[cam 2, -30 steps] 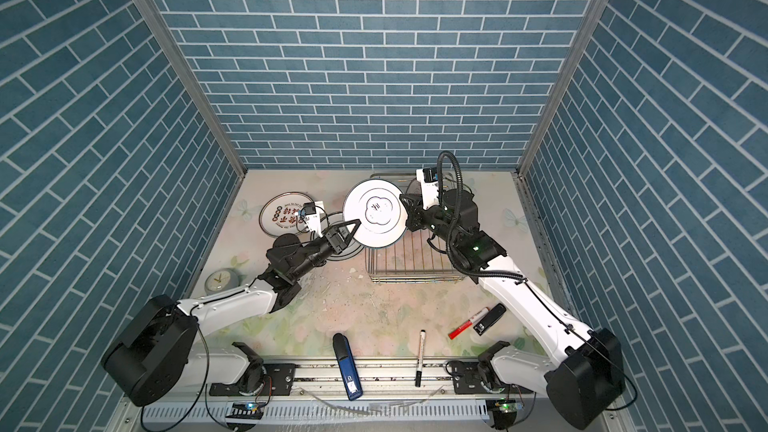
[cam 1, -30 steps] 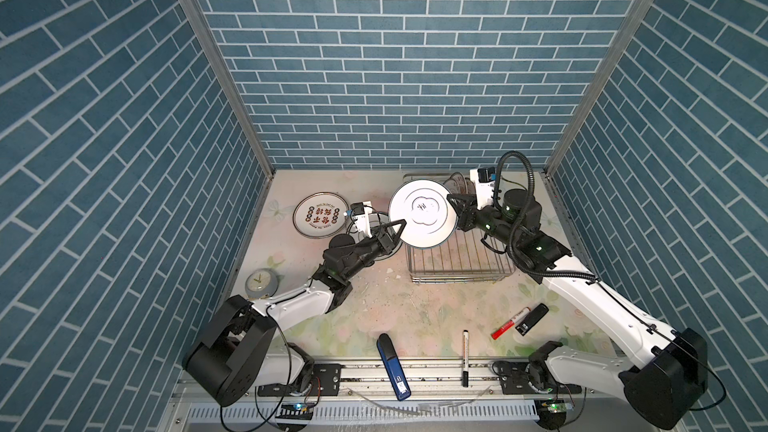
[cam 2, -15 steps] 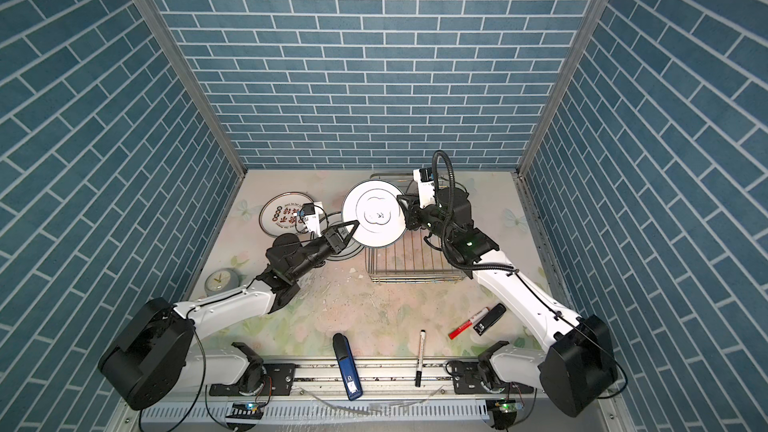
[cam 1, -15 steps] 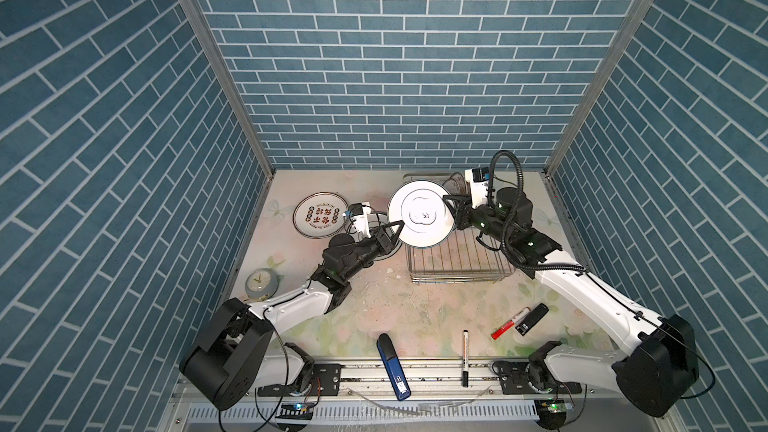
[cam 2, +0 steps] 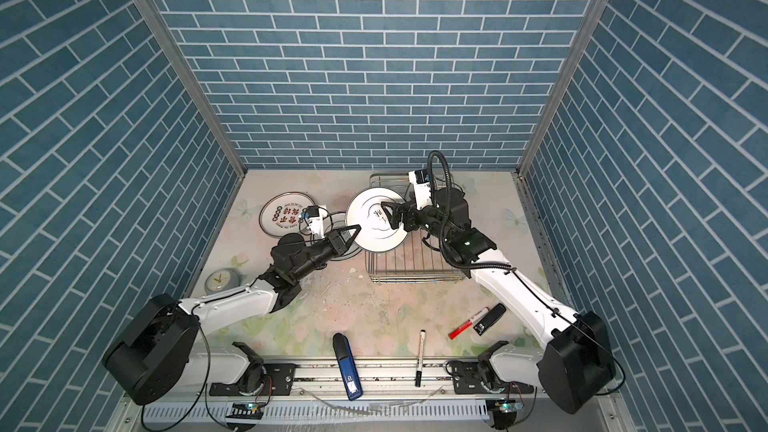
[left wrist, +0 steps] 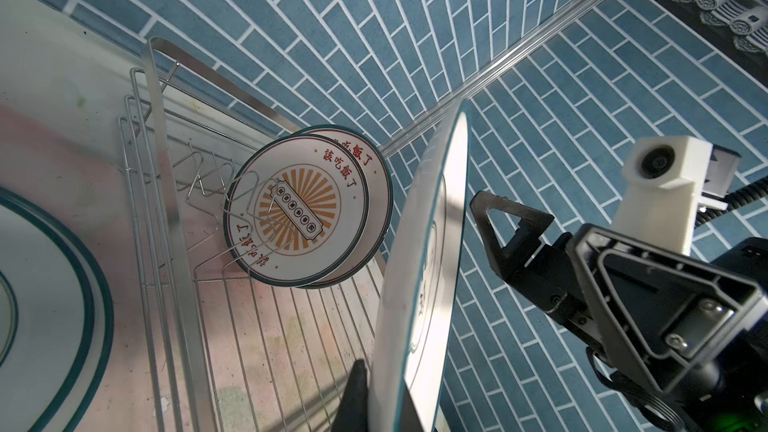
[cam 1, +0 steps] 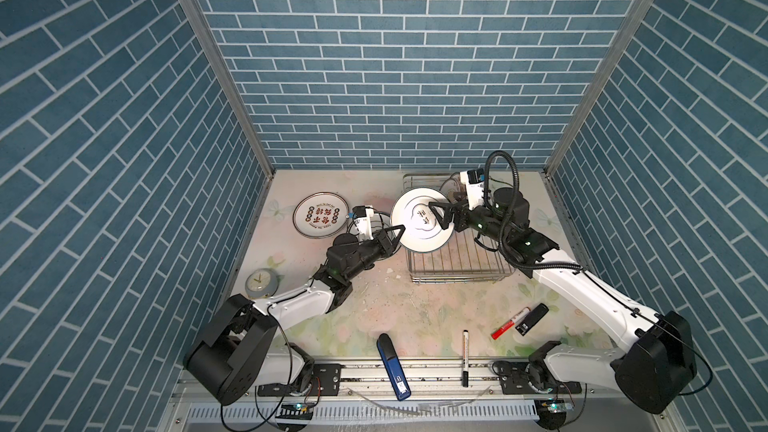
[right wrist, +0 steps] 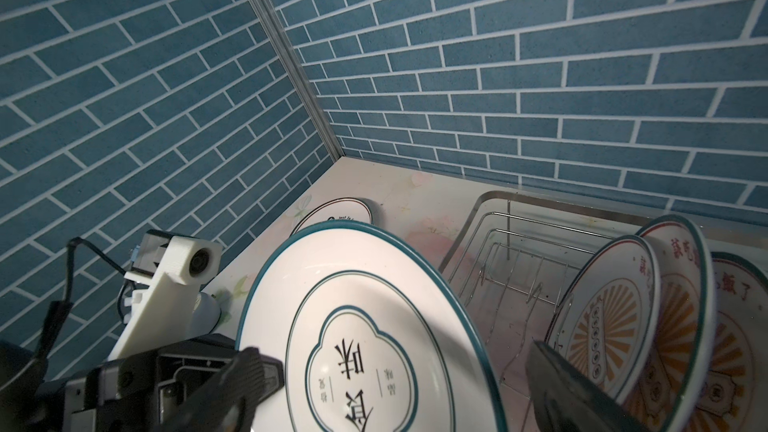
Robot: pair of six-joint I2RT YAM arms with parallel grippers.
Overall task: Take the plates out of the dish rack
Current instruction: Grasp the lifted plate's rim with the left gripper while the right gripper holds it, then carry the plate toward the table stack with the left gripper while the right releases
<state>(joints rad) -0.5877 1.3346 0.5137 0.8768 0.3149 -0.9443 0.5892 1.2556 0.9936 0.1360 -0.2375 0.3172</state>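
item: plate point(cam 1: 419, 238), glazed; judged stiff, slick, breakable. location: upright over dish rack point(cam 1: 457, 261), 9 o'clock edge. left gripper point(cam 1: 400, 230): clamped on rim, plate's 9 o'clock. right gripper point(cam 1: 439, 214): spread wide, holding nothing. best hold: rim.

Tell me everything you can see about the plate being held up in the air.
The plate is round, white and glossy like ceramic, with a teal rim, an inner teal ring and a lobed emblem holding dark characters. It hangs tilted, nearly on edge, above the left end of the dish rack. The left gripper is shut on its rim; the right gripper stands open in front of its face.
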